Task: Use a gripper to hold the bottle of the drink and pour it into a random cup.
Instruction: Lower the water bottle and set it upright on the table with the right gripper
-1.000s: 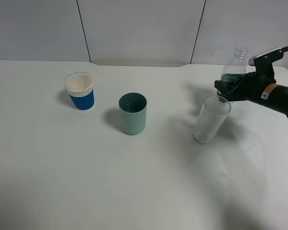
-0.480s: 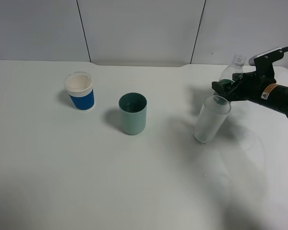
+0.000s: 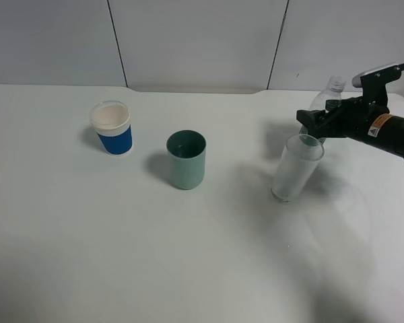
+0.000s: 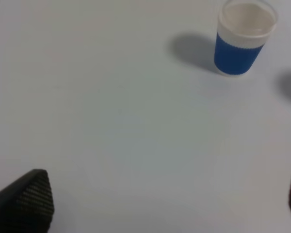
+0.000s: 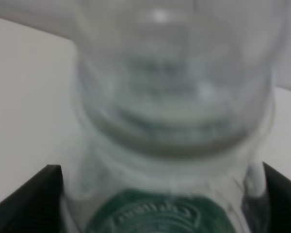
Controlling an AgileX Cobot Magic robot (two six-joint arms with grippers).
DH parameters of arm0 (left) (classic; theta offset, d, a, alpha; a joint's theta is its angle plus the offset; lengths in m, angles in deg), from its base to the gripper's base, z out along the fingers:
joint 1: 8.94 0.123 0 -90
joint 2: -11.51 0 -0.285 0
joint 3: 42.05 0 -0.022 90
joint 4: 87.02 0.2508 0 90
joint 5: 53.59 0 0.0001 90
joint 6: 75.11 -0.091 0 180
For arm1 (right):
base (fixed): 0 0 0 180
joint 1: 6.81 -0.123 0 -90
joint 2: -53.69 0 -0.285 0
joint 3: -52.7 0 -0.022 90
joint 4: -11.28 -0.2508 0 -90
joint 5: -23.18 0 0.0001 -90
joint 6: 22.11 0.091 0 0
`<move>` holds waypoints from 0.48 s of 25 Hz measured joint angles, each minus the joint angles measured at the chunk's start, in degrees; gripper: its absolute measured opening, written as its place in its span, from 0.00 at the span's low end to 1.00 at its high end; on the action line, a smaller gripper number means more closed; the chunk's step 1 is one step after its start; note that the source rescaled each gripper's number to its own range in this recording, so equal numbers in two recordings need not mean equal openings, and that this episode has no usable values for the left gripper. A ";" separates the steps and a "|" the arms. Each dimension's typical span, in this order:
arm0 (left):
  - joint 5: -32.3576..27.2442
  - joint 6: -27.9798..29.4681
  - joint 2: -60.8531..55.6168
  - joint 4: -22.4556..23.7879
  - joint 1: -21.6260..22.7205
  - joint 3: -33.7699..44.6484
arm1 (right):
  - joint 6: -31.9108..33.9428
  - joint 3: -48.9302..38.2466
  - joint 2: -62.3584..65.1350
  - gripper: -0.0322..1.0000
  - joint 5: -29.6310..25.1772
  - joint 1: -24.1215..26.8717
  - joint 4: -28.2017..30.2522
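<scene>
The bottle of the drink (image 3: 325,101) is seen upright near the tabletop's (image 3: 188,256) far right corner, flanked by the right gripper's (image 3: 314,121) fingers (image 5: 31,201); whether it is clamped cannot be told. The clear glass (image 3: 295,167) stands just beside it, the cup (image 3: 186,159) well apart. The left gripper's fingers (image 4: 26,196) are spread apart, with nothing between them.

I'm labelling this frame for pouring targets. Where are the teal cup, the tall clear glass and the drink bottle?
teal cup (image 3: 186,166): exterior high view, on its outer wall.
tall clear glass (image 3: 296,169): exterior high view, mid wall.
drink bottle (image 3: 331,88): exterior high view, on its neck above the right hand.
</scene>
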 joint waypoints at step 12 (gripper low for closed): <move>0.00 0.00 0.00 0.00 0.00 0.00 | 8.51 -0.11 10.22 0.56 -8.40 0.00 2.39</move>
